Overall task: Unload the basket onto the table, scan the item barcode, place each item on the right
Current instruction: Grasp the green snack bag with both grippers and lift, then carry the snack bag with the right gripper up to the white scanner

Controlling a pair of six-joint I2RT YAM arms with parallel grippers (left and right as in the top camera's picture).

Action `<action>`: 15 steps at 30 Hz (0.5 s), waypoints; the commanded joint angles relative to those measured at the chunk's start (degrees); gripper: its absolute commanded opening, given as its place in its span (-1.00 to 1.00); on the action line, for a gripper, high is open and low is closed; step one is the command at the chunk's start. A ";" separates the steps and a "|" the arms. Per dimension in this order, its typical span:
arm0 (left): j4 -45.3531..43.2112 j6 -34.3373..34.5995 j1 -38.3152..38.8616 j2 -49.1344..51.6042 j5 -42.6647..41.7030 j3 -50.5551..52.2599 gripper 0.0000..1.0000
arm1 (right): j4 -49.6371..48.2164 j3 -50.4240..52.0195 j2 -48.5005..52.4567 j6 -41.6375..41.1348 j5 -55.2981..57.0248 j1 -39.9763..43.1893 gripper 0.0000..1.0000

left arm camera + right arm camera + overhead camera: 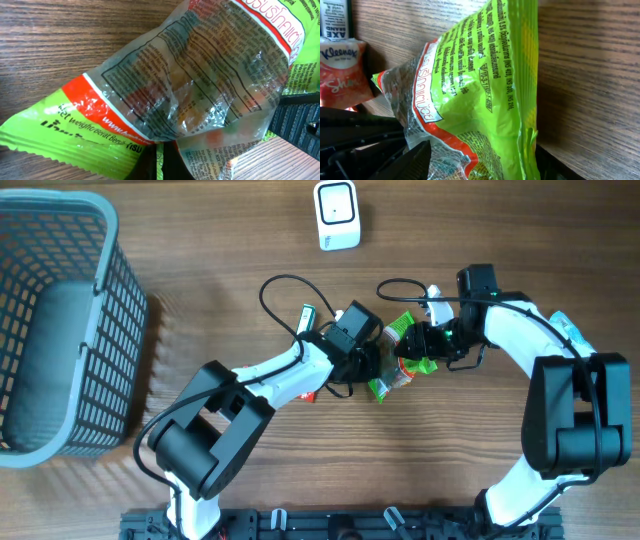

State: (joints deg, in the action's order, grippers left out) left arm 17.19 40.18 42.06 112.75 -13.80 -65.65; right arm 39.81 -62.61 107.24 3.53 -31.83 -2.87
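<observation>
The item is a green, red and clear snack bag held just above the table between the two arms. My left gripper is shut on a fold of the bag's lower edge, and the bag fills that view. My right gripper stands open with the bag between its jaws. One black finger sits by the clear panel. No barcode shows in any view. The white scanner stands at the far edge.
A grey mesh basket takes up the left side. A red Kleenex pack lies beside the bag. Another small pack lies near the left arm's cable. The right arm's black finger shows in the left wrist view.
</observation>
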 commanded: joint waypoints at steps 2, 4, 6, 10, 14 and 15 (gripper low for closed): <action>0.81 0.59 0.70 5.03 1.68 1.88 -0.92 | -3.45 2.67 -0.72 0.50 -5.60 -0.17 0.08; 0.85 0.57 0.70 5.01 1.66 1.88 -0.92 | -4.50 3.82 -0.72 0.42 -5.57 -0.15 -0.14; 0.90 0.52 0.70 4.22 1.22 1.88 -0.92 | -4.24 3.96 -0.81 1.03 -6.58 -0.15 -0.49; 1.36 -1.25 0.02 -2.67 1.29 1.86 -0.92 | -2.93 2.49 -3.17 2.97 -9.79 -0.04 -0.91; 4.22 -1.42 -4.59 -18.05 3.15 1.86 -0.90 | -0.74 -1.55 -10.99 2.67 -8.09 -0.04 -0.91; 4.70 -1.42 -6.27 -22.01 3.69 1.86 -0.89 | -0.11 -2.54 -13.14 2.47 -6.58 -0.04 -0.91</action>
State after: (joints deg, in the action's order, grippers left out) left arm 21.56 39.72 40.25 103.77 -12.88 -63.18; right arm 39.29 -60.62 101.27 5.30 -37.69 -2.70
